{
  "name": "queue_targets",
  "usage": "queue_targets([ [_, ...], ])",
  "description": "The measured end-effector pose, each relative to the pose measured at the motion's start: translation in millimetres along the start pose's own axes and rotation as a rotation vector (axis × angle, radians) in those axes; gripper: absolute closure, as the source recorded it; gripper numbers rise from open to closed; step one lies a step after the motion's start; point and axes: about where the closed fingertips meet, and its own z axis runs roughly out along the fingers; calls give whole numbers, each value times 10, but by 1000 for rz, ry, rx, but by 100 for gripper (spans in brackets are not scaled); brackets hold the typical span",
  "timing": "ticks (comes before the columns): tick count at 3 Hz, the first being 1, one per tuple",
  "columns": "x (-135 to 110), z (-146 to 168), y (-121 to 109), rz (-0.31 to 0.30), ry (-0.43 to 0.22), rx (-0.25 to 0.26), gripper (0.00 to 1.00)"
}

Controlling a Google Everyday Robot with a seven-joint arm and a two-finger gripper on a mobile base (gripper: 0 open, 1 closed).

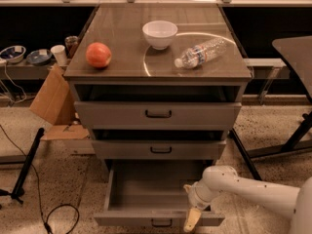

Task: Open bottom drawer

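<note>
Down low, the robot's white arm (248,189) reaches in from the right, its hand (191,220) at the front edge of the bottom drawer (126,221), just right of the small dark bar handle (161,223); the hand is wide open. The bottom drawer stands pulled well out from the table (122,38), its grey floor in view. Above it, the middle drawer (122,150) and the top drawer (112,114) each show a dark gap over the front. On the tabletop sit a red apple (98,55) at left, a white bowl (160,34) with its white inside in view, and a plastic water bottle (202,52) on its side at right. A cardboard box (53,99) leans beside the table's left flank.
</note>
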Motion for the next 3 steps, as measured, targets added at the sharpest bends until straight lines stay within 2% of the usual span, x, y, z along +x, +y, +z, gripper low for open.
queue_targets([
  [3, 417, -827, 246, 64, -81, 178, 0],
])
